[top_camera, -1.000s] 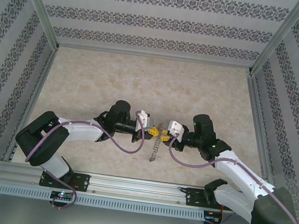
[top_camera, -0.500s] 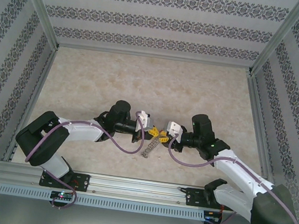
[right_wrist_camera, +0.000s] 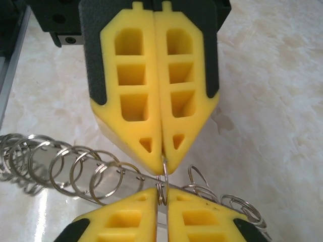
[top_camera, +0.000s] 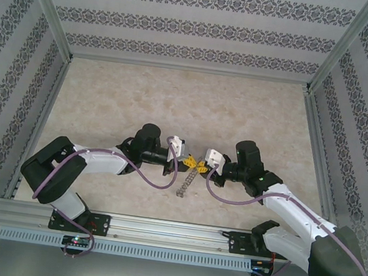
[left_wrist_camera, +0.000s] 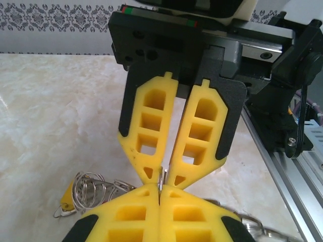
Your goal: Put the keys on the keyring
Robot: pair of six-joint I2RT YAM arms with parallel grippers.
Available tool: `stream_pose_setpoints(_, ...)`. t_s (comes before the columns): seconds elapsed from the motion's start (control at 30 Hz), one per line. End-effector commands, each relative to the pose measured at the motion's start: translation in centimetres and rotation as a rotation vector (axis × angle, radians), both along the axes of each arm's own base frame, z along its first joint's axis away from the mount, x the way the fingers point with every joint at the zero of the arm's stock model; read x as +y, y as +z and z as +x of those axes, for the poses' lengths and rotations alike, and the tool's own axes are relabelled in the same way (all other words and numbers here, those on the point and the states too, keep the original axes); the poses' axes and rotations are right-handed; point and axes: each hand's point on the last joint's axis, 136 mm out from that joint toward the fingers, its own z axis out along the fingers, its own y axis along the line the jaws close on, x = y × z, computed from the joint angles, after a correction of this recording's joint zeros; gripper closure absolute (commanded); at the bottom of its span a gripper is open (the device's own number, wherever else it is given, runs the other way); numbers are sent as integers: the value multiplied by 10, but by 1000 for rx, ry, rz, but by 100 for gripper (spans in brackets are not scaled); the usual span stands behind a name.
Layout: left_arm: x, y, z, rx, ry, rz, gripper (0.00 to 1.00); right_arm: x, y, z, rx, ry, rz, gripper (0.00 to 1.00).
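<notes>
My two grippers meet tip to tip above the table's middle. The left gripper (top_camera: pixel 190 160) (left_wrist_camera: pixel 160 190) is shut on a thin silver ring of the keyring (top_camera: pixel 188 177). The right gripper (top_camera: pixel 201 163) (right_wrist_camera: pixel 161 197) faces it and is closing on the same small ring (right_wrist_camera: pixel 162 182). The rest of the keyring hangs below as a row of silver loops (right_wrist_camera: pixel 75 171) along a stiff strip, trailing toward the table. An orange-yellow key (left_wrist_camera: pixel 65 200) lies among the loops (left_wrist_camera: pixel 93 187) at the lower left of the left wrist view. The other keys are hidden.
The marble-patterned table (top_camera: pixel 175 102) is walled by patterned panels on three sides. An aluminium rail (top_camera: pixel 171 232) runs along the near edge by both arm bases. A frame rail (left_wrist_camera: pixel 298 181) lies close on the right in the left wrist view.
The right gripper has been closing onto the ring and has sunk slightly. The hanging strip of loops has swung a little from side to side. The left gripper stays shut.
</notes>
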Motion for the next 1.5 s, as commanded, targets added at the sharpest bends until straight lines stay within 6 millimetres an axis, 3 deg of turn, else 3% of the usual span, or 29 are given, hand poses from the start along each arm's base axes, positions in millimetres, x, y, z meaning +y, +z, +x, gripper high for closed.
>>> stream_pose_setpoints(0.0, -8, 21, 0, -40, -37, -86, 100, 6, 8, 4, -39, 7, 7, 95)
stream_pose_setpoints(0.13, -7, 14, 2, -26, -26, -69, 100, 7, 14, 2, -43, 22, 13, 100)
stream_pose_setpoints(0.27, -5, 1, 5, -14, -1, -13, 91, 1, 15, 3, -37, 14, -46, 100)
stream_pose_setpoints(0.3, -4, -2, 6, -16, 11, -5, 75, -2, 14, 4, -32, 1, -71, 100)
stream_pose_setpoints(0.33, -3, -3, 6, -21, 16, 0, 67, -5, 15, 7, -24, -18, -95, 100)
stream_pose_setpoints(0.37, -2, -4, 5, -25, 15, 6, 65, -8, 14, 9, -13, -28, -124, 100)
stream_pose_setpoints(0.77, 5, -9, 11, -54, 36, 65, 62, -28, -7, 0, 73, 36, -419, 100)
stream_pose_setpoints(1.03, -1, -11, 12, -41, -1, 62, 63, -42, -28, -11, 182, 81, -614, 100)
stream_pose_setpoints(1.23, -4, -9, 11, -38, -21, 47, 63, -47, -29, -13, 207, 98, -673, 100)
stream_pose_setpoints(1.47, -9, -8, 17, -40, -28, 45, 63, -35, -19, -11, 200, 106, -605, 100)
